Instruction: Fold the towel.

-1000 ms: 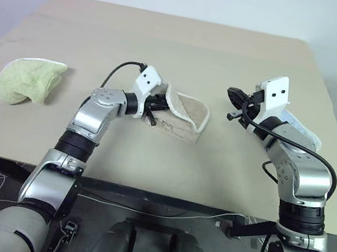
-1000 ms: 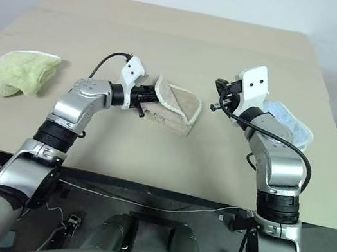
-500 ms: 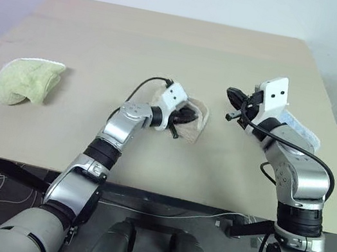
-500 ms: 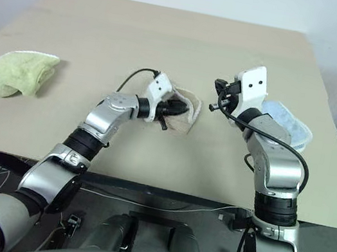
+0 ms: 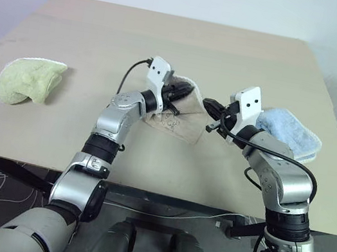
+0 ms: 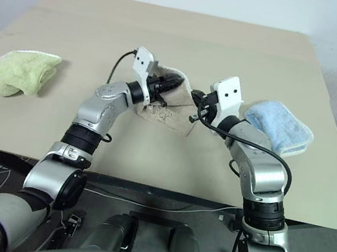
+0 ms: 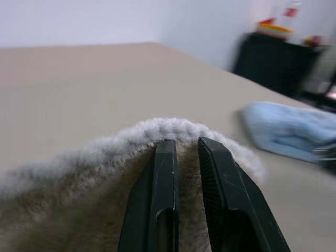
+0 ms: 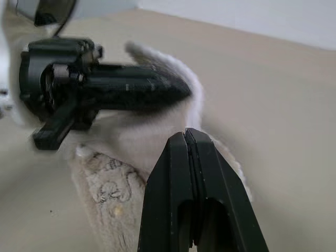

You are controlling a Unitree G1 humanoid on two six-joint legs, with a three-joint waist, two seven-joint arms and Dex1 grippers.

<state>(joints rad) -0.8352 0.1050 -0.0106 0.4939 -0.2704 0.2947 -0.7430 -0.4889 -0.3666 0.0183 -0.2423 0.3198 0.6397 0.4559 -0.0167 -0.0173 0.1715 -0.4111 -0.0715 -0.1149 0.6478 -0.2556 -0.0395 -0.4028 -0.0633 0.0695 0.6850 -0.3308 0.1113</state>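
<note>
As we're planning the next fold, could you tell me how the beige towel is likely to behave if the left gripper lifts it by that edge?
The towel will probably droop: it is soft terry, already sagging in folds around the left gripper. It looks light, since a thin pinch at the white edging holds a raised flap. It seems unlikely to slip, as the pile looks grippy.

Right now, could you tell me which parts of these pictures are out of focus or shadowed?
Left wrist view: the light blue towel and dark furniture behind it are blurred; the towel edge near the fingers is soft. Right wrist view: the left gripper is slightly blurred. Left eye view: even light, faint shadows on the table.
</note>
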